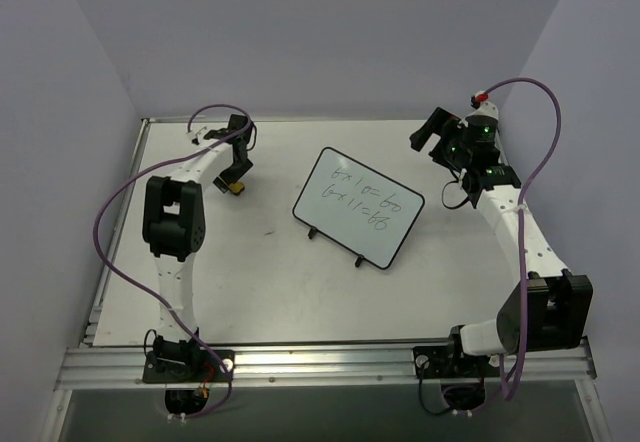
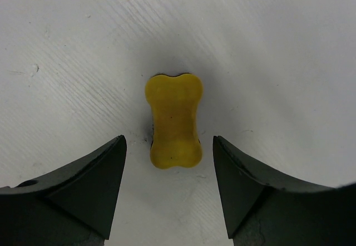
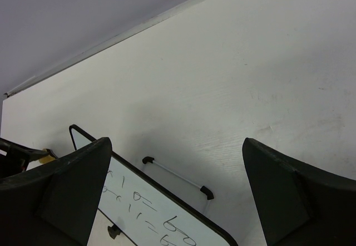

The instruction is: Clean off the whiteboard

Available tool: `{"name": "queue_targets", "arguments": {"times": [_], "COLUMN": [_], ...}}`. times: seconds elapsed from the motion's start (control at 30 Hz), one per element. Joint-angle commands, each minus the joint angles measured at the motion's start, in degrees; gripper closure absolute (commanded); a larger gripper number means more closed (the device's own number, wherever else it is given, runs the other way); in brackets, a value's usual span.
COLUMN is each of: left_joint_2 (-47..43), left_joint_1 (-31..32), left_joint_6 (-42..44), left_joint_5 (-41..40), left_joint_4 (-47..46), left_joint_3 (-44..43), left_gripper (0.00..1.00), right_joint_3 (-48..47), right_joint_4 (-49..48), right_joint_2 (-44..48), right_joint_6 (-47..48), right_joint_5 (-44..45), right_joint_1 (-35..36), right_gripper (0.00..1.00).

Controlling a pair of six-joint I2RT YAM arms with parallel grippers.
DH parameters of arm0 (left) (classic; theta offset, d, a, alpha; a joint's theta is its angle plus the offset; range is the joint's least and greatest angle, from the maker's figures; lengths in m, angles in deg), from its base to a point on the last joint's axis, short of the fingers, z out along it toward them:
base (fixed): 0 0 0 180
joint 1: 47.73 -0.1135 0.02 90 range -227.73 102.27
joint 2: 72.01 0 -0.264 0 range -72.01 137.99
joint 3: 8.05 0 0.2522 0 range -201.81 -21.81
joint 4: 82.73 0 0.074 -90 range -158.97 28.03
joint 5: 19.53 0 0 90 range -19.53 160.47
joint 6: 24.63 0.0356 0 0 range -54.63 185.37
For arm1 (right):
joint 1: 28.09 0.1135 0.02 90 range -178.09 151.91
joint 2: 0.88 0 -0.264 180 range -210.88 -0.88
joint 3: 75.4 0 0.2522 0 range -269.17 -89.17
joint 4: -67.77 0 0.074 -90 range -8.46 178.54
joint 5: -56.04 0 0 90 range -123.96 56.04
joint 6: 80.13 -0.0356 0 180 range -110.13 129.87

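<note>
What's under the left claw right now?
The yellow eraser lies flat on the table, directly below the open left claw, between its fingers, not gripped. Its underside is hidden against the table.

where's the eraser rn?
Top view: eraser sits far left on the table, left of the whiteboard, under the left gripper. Left wrist view: it lies between the open fingers, untouched.
</note>
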Motion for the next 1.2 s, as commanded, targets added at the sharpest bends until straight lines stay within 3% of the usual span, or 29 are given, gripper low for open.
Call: {"name": "queue_targets", "arguments": {"times": [0.0, 1.17], "left_joint_2": [1.3, 4.1], "left_joint_1": [-0.2, -1.5], "left_joint_6": [-2.6, -2.5], "left_joint_5": [0.0, 0.9], "left_joint_4": [1.8, 3.9], "left_joint_3": [-1.6, -5.5], "left_gripper": [0.28, 0.36], "right_joint_3": [0.2, 0.8], "right_joint_4": [-1.6, -1.2], "right_joint_2": [-0.1, -1.2], "right_joint_6": [0.3, 0.8], "right_joint_5": [-0.5, 0.1], "right_joint_1": [0.2, 0.1], "right_gripper": [0.00, 0.00]}}
